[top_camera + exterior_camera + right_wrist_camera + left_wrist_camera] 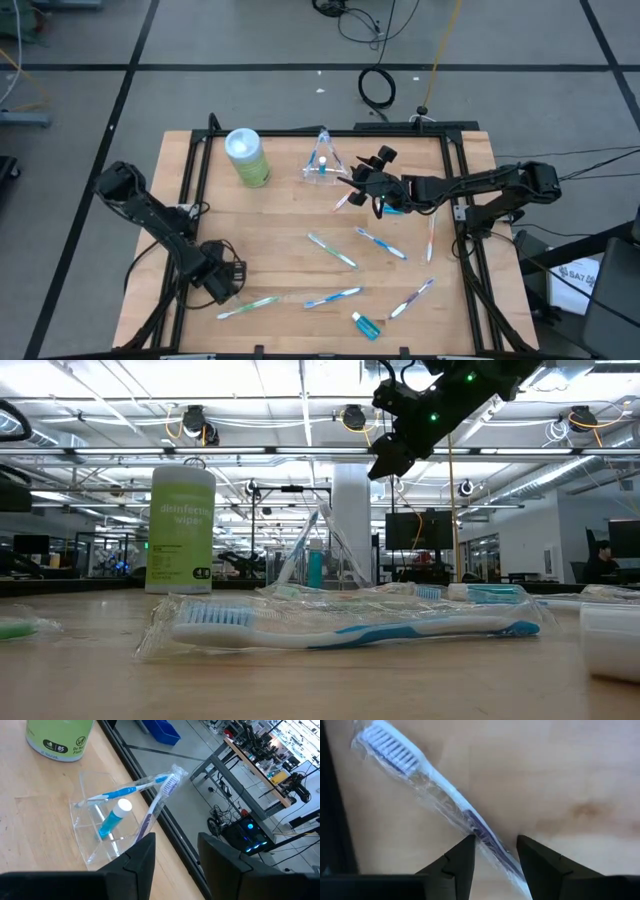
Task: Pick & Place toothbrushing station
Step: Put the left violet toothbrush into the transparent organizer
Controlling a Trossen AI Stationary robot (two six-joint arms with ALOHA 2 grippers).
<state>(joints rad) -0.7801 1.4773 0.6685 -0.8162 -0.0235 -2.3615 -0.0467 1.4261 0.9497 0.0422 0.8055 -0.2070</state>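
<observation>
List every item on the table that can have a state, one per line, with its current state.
Clear cup: upright, holding two toothbrushes and a tube.
Tube in cup: capped, leaning.
Purple toothbrush: wrapped, in the cup, right pincer short of its handle.
Wipes canister: upright, lid closed.
Left pincer: open, astride a wrapped toothbrush lying flat.
Loose tube: lying, capped.
Foreground toothbrush: flat, still wrapped.

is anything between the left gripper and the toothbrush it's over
Nothing visible. In the left wrist view the left gripper has its fingers straddling the handle of the wrapped toothbrush, which lies flat on the bare wooden table with no other item near it.
</observation>
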